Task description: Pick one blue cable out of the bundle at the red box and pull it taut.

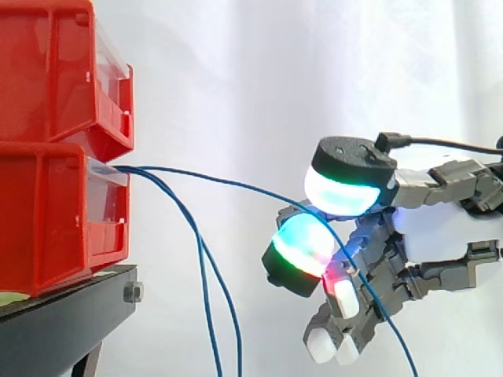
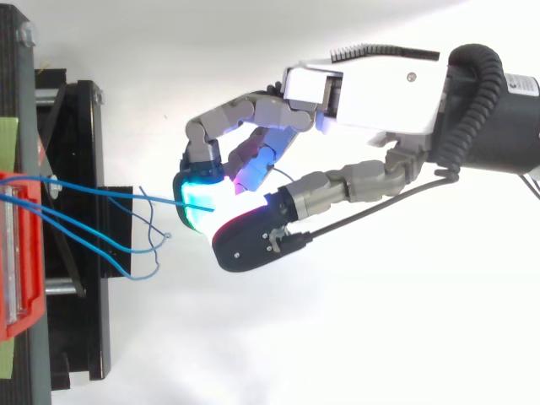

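- Red box (image 1: 47, 212): the bundle leaves its front opening. The loose cables (image 1: 204, 267) hang down from it.
- Blue cable (image 1: 236, 185): one strand is separated from the bundle and runs from the box to the hand. Note the slight bow, and judge it not fully taut.
- Hand (image 1: 440, 228): the glowing pads (image 1: 342, 188) are either side of that cable, not yet closed on it. The pick isn't done yet; closing and pulling remain.
- Wrist label (image 2: 521, 84): the print is too small to read.

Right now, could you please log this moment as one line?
hand: not yet shut on blue cable | cable: bowed, not taut | other blue cables: hanging from red box
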Controlling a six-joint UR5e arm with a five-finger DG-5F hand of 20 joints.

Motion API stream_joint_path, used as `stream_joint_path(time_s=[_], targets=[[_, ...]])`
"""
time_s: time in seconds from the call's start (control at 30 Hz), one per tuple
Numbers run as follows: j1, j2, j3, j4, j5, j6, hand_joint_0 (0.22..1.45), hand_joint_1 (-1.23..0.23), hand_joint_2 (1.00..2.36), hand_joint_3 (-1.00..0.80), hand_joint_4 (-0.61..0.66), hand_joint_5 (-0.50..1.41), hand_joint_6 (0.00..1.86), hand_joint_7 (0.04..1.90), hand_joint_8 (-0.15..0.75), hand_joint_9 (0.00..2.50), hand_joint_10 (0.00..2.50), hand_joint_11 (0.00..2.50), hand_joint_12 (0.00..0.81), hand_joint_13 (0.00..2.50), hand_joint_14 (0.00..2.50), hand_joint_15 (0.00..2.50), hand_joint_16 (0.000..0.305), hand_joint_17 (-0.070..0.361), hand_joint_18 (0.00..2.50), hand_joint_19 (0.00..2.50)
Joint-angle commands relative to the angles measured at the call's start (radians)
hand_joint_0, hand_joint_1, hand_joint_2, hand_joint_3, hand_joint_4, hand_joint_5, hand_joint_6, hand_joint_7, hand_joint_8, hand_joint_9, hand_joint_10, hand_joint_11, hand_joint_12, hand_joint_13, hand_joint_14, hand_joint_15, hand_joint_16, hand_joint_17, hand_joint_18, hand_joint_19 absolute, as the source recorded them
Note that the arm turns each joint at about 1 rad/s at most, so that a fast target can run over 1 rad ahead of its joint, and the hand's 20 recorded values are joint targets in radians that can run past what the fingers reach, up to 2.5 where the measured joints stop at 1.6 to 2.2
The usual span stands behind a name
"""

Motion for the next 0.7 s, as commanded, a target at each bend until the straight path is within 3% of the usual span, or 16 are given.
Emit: stream_joint_path(time_s=[0.0,0.27,0.67], targets=[[-0.001,0.0,0.0,0.001,0.0,0.001,0.56,-0.62,1.01,-0.38,0.01,-0.05,0.64,1.19,0.204,1.09,0.01,0.55,0.39,0.8,0.01,0.41,0.05,0.112,0.61,0.41],[-0.001,0.0,0.0,0.001,0.0,0.001,0.57,-0.67,1.01,-0.35,0.02,-0.06,0.71,1.11,0.195,1.1,0.01,0.57,0.382,0.81,0.01,0.41,0.047,0.107,0.62,0.42],[0.001,0.0,0.0,0.001,0.0,0.003,0.56,-0.57,1.01,-0.37,0.02,-0.05,0.67,1.14,0.195,1.12,0.01,0.56,0.392,0.81,0.01,0.41,0.049,0.111,0.63,0.42]])
